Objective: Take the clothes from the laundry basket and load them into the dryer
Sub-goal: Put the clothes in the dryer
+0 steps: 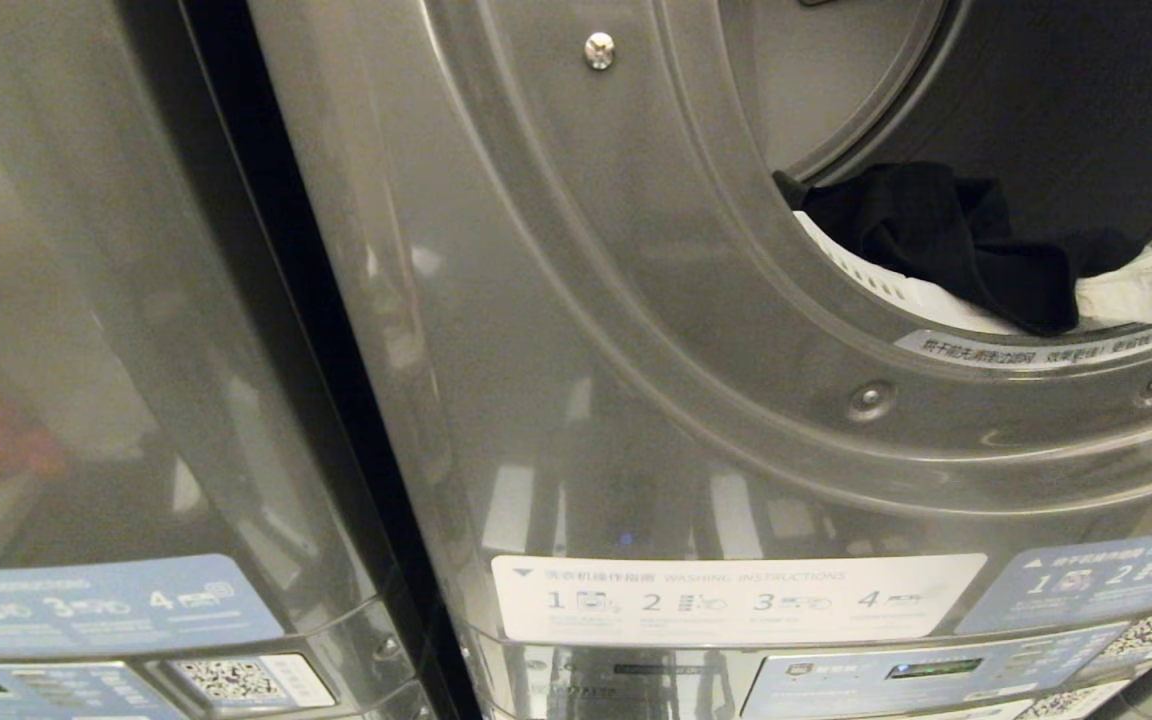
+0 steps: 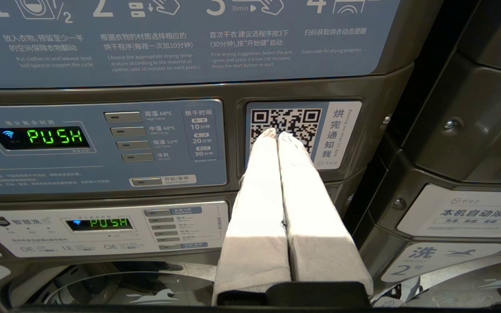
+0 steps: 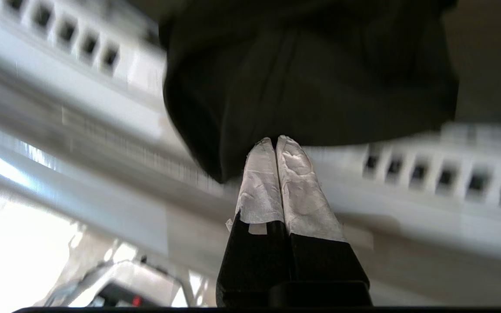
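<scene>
One black garment drapes the dryer opening.

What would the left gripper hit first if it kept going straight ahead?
Most likely the QR sticker on the dryer's control panel; the shut left gripper points right at it, though the gap is hard to judge.

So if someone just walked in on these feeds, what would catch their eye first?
Probably the black garment draped over the white slotted rim at the lower edge of the dryer opening, upper right in the head view. Next, the right end effector shut against dark cloth. Then the green PUSH display on the panel facing the shut left end effector.
</scene>
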